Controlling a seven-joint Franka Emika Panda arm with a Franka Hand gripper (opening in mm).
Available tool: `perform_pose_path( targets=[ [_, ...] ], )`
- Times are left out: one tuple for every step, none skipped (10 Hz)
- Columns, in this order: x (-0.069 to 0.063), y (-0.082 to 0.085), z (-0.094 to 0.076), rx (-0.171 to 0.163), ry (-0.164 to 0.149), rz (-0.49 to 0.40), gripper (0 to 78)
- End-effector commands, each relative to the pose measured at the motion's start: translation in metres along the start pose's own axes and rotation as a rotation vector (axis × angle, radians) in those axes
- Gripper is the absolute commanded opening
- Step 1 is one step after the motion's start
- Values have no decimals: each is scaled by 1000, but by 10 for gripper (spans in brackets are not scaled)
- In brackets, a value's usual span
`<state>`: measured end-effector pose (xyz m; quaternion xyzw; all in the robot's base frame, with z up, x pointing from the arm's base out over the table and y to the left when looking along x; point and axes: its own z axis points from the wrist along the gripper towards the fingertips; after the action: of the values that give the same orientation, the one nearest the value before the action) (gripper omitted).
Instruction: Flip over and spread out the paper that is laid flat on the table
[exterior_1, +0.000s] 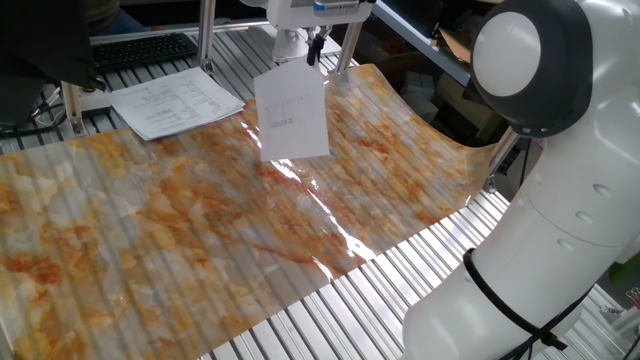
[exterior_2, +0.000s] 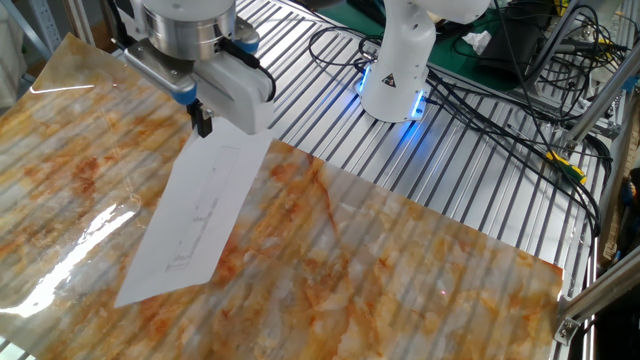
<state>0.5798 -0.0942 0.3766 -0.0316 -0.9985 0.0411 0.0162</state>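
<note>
My gripper (exterior_1: 314, 52) (exterior_2: 204, 125) is shut on the top edge of the paper (exterior_1: 291, 115) (exterior_2: 195, 220). The thin white sheet hangs down from the fingers, lifted off the table (exterior_1: 180, 240) (exterior_2: 400, 270), with faint grey print facing the camera in both views. Its lower edge hangs just above or at the orange-and-grey marbled sheet; I cannot tell if it touches. The gripper is above the far side of the marbled sheet.
A thicker stack of printed sheets (exterior_1: 176, 103) lies on the metal slats behind the marbled sheet, beside a keyboard (exterior_1: 140, 48). The robot's white body (exterior_1: 540, 200) fills the right side. The base (exterior_2: 396, 70) and cables (exterior_2: 500, 90) lie on the bare slats.
</note>
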Motion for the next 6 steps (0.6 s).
perform_pose_path(
  targets=[
    [0,-1,-2,1,-6,-17,13],
    [0,-1,-2,0,-5,-18,13],
    [0,-1,-2,-11,8,-14,13],
    [0,-1,-2,-26,11,20,13],
    [0,-1,-2,-27,19,62,13],
    [0,-1,-2,-28,24,93,13]
  ],
)
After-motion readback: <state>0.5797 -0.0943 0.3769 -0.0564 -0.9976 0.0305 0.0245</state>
